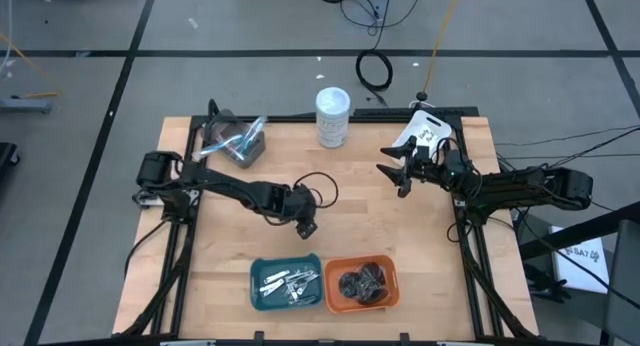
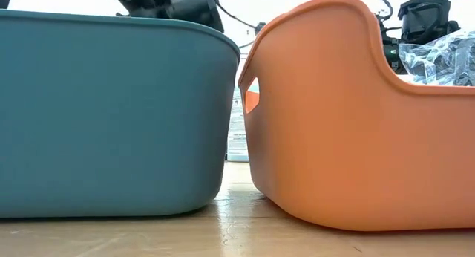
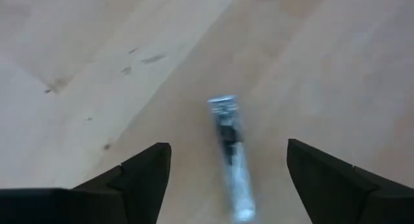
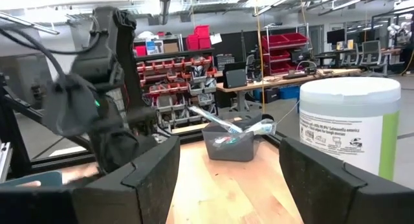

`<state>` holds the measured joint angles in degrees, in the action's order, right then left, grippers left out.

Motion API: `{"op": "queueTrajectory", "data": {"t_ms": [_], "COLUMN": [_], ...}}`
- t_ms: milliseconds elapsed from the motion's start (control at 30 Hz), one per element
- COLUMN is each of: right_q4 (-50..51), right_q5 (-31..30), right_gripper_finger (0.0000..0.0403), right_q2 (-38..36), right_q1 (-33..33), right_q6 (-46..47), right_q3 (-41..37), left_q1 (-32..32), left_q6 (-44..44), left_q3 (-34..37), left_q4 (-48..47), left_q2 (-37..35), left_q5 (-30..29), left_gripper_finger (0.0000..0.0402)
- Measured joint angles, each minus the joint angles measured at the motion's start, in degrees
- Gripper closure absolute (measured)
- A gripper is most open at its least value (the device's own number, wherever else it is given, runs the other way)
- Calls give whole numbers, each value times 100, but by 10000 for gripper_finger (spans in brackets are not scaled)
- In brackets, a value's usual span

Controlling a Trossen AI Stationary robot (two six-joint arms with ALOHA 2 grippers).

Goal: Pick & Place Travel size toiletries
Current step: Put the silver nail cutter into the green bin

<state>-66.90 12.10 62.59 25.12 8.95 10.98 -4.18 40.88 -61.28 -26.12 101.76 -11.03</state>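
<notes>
Standing nearest the front edge of the table (image 1: pixel 220 286), the teal tray (image 1: pixel 287 283) is holding silver nail clippers (image 1: pixel 290 283), and the orange tray (image 1: pixel 362 283) at its three o'clock is holding dark round bundles (image 1: pixel 362 282), evidently a sorting by kind. Hovering just beyond the teal tray, at its twelve o'clock, the left gripper (image 1: pixel 306 226) is pointing down at bare wood with its jaws spread and nothing between them. One nail clipper (image 3: pixel 231 156) is showing below them over the wood, blurred, so whether it is lying or dropping cannot be told; it has missed the tray. Waiting further back, at two o'clock, the right gripper (image 1: pixel 396 172) is hanging wide and empty. Farthest off, the white-lidded jar (image 1: pixel 333 117) and a grey bin (image 1: pixel 233 141) of remaining items are sitting along the back edge.
</notes>
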Motion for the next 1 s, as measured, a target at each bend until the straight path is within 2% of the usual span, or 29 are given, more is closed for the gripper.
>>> {"op": "queueTrajectory", "data": {"t_ms": [200, 533, 700, 1000], "right_q4": [-4, 13, 14, 17], "right_q5": [-2, -2, -2, -2], "right_gripper_finger": [152, 152, 152, 152], "right_q2": [0, 0, 0, 0], "right_q1": [0, 0, 0, 0], "right_q6": [16, 20, 20, 22], "right_q3": [0, 0, 0, 0], "left_q1": [145, 133, 137, 126], "left_q6": [-16, 61, 168, 77], "left_q3": [-3, -22, -17, -9], "left_q4": [54, 93, -45, -60], "left_q2": [498, 745, 718, 705], "left_q5": [-46, -103, 25, 233], "left_gripper_finger": [103, 150, 201, 334]}}
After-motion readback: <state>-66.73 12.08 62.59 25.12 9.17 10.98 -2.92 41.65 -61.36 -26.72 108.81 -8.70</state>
